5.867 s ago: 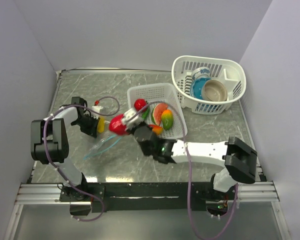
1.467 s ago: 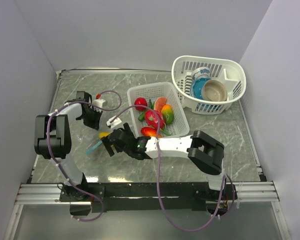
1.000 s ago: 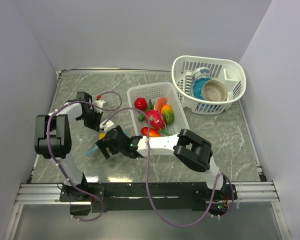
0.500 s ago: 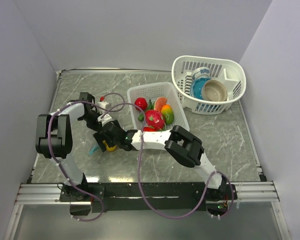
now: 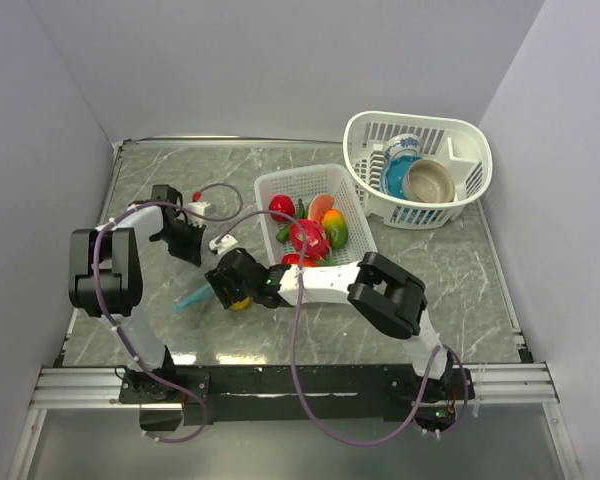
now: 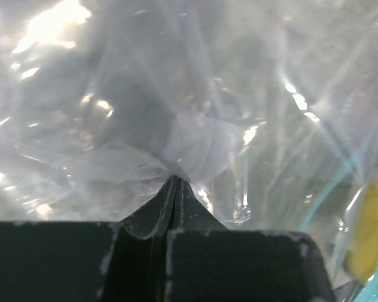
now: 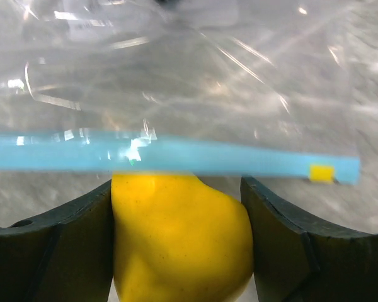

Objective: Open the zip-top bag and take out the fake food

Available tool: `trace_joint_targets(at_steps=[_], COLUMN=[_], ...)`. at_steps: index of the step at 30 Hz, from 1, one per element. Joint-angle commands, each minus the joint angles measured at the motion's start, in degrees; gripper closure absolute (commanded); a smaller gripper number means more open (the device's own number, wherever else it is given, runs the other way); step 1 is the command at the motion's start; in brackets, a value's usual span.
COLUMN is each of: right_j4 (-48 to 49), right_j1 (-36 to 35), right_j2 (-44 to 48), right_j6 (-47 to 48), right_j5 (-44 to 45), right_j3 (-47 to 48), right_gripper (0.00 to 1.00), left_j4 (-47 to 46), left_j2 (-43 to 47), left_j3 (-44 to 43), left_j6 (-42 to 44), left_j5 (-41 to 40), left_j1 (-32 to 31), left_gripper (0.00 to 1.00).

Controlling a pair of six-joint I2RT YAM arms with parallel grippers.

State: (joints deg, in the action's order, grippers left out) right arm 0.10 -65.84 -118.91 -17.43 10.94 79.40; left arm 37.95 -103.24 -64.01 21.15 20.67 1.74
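Right wrist view shows our right tool [image 7: 176, 185] clasping the yellow fake fruit [image 7: 179, 245] between both fingers [image 7: 50, 251], the teal zip strip [image 7: 176, 157] of the zip-top bag [image 7: 176, 75] just past them. Our left tool [image 6: 174, 189] pinches the film, clenched. We judge it best to draw the fruit straight back, clear of the strip.

Bright and even from above: soft overhead light, crisp focus, only faint soft-edged shadows, and a pale sheen on the grey marbled tabletop [image 5: 220, 352] near its front edge. Over to the left wrist view, where the clear crinkled plastic zip-top bag [image 6: 195, 94] is a hazy blur with white glare flaring top left. Right wrist view: the teal-blue zip strip [image 7: 176, 157] and glossy yellow plastic toy fruit [image 7: 179, 239] are both fairly sharp, with glints streaking the film above.
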Motion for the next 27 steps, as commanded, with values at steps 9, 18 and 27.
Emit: trace_joint_targets(at_steps=[9, 18, 27], right_j4=[-2.21, -6.16, -12.57], right_j1=[8.17, 26.44, 29.98], right_j2=[27.57, 34.8, 34.97], right_j6=[4.77, 2.14, -2.52], right_j5=[7.08, 11.3, 11.3], right_j3=[-5.02, -14.53, -11.11], right_gripper=[1.0, 0.92, 0.0], left_j4=[4.05, 14.51, 13.38], left_j2=[1.02, 8.75, 17.36], left_j3=[-4.18, -19.39, -21.69], left_j6=[-2.77, -6.02, -10.77], left_j5=[3.13, 16.68, 18.88], left_j1=[3.01, 2.66, 2.22], left_gripper=[0.81, 0.03, 0.03])
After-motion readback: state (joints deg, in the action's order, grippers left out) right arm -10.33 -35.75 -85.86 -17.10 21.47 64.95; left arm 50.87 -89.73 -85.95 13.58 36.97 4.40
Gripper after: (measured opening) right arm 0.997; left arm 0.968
